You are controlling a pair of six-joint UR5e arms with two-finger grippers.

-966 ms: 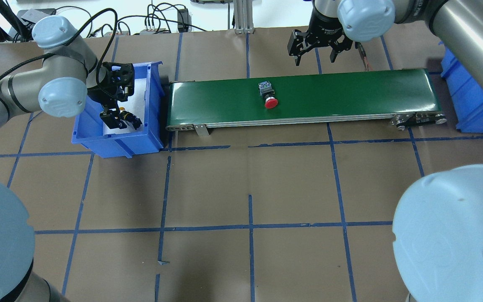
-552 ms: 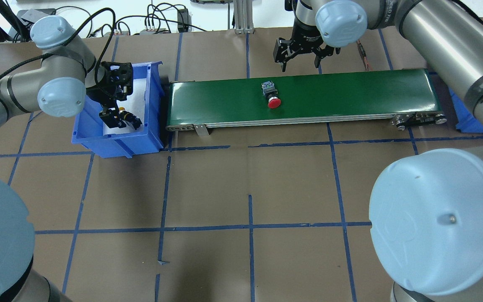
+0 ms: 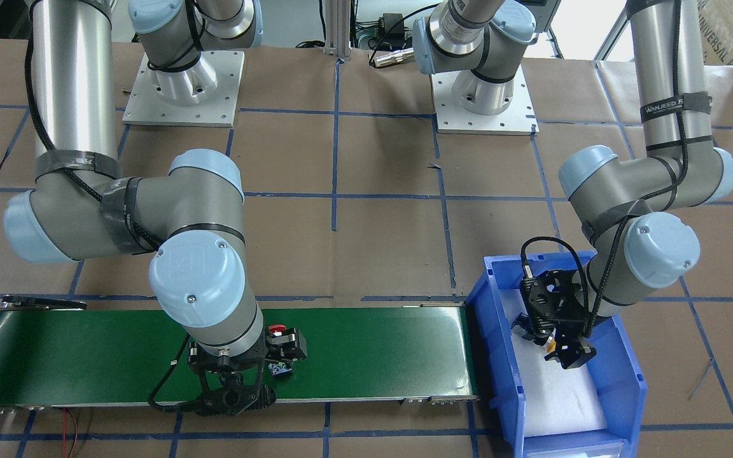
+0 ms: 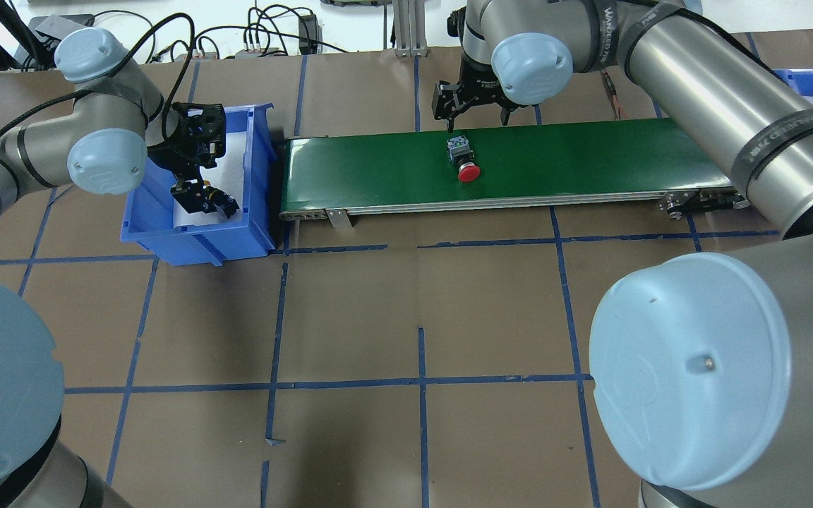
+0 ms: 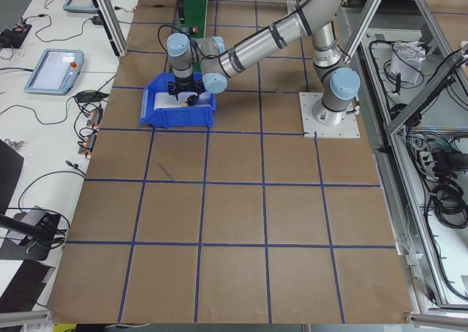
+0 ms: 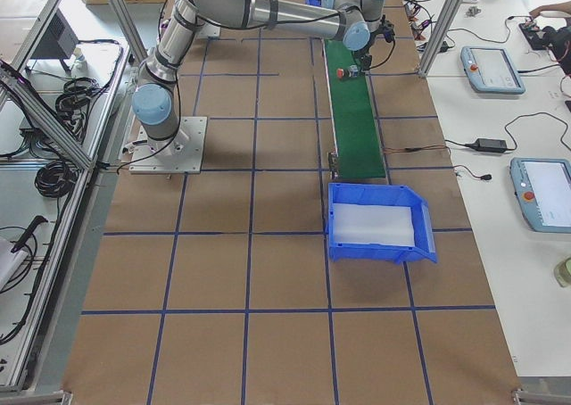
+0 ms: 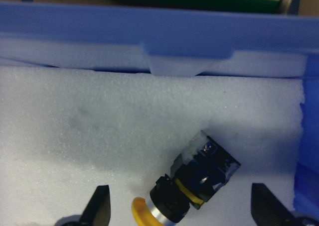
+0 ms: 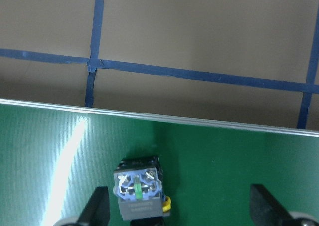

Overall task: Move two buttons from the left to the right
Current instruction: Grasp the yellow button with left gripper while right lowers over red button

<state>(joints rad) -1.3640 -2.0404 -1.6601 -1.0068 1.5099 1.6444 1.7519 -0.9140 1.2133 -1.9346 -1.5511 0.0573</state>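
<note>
Right wrist-mounted: right gripper has its fingers wide apart with nothing in them. It hangs over the conveyor belt, and the red button sits below it, off-centre toward one finger.

The red button lies on its side. The grey contact block, with screw terminals and a green centre, faces the camera. In the overhead view the red mushroom cap points toward the robot.

Left gripper is also spread and empty, low inside the left bin. The yellow button lies between its fingers on white foam, skewed to the finger line. It shows a yellow cap, a black collar and the block end up-frame.

My read: both pickups are pending and neither button is at the right bin yet.

Next for the right arm: centre over the block, drop, close across it.
Next for the left arm: a small wrist turn to square up, drop, pinch the collar, then carry it to the belt.
</note>
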